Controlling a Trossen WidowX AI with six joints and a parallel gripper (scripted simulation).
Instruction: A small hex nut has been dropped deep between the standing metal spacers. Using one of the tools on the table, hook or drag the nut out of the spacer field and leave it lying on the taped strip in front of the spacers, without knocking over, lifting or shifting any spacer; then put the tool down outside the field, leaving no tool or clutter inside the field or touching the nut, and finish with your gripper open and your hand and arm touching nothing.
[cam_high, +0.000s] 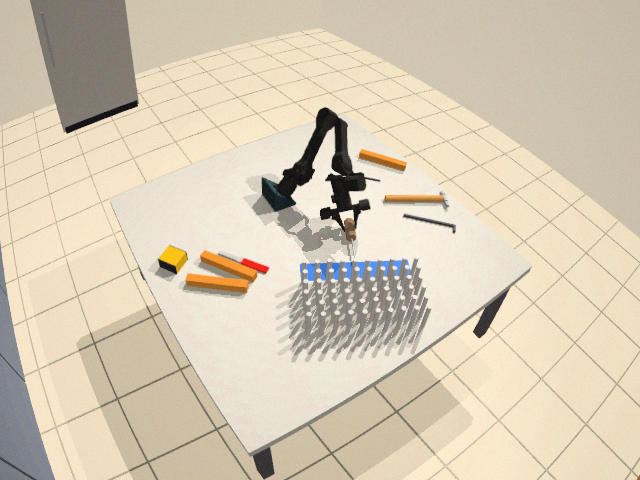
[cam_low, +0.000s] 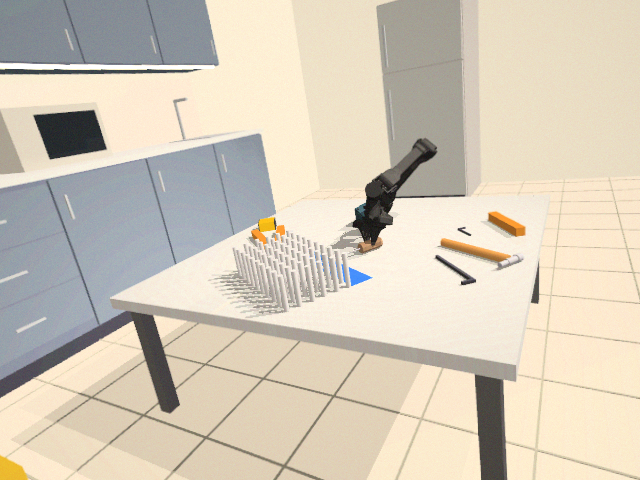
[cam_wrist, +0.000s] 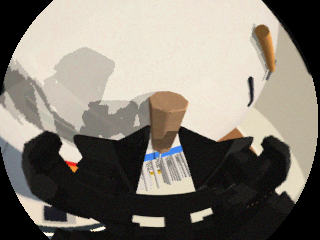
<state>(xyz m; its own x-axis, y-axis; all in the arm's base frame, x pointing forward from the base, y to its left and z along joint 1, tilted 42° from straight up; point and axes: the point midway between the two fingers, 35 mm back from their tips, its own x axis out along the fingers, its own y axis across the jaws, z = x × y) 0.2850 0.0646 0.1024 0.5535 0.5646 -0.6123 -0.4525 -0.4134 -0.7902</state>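
Observation:
My gripper is shut on the brown wooden handle of a tool, just above the table behind the strip. Its thin metal shaft points toward the spacers and ends at about the strip's near edge; its tip cannot be made out. The blue taped strip lies along the arm's side of the spacers. The grey metal spacers stand upright in dense rows. The nut shows as small yellow spots among the spacers in the wrist view.
A hammer, a long hex key, a small dark key and an orange bar lie on one side. Two orange bars, a red-handled tool and a yellow block lie on the other.

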